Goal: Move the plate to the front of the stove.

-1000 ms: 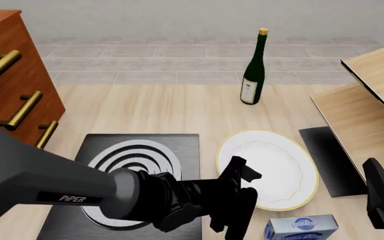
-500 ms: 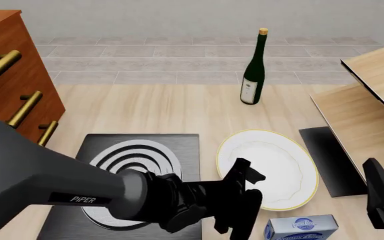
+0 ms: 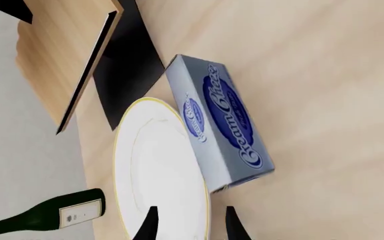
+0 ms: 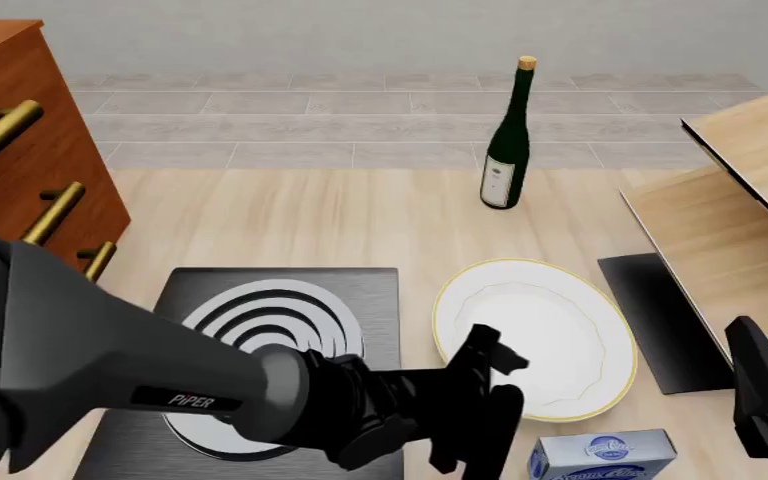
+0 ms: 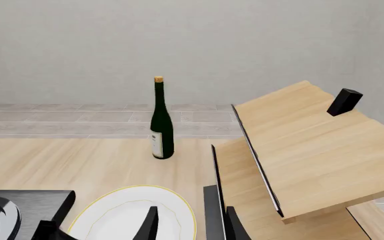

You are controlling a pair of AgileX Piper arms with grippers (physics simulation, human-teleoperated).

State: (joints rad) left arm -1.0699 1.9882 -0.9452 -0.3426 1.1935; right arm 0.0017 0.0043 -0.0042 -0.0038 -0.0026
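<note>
Reaching for the big round white plate with the thin gold rim [image 3: 158, 170] is the step in hand: in the left wrist view the left gripper [image 3: 188, 225] has its fingertips apart, straddling the plate's near edge beside a blue-and-grey cream cheese box [image 3: 222, 120].

Front view: the plate [image 4: 551, 330] sits right of the dark square stove with silver rings [image 4: 277, 330]. Left arm stretches low across the stove; next it probably needs to close on the rim.

Right wrist view: right gripper [image 5: 188, 225] parked, fingers apart.
</note>
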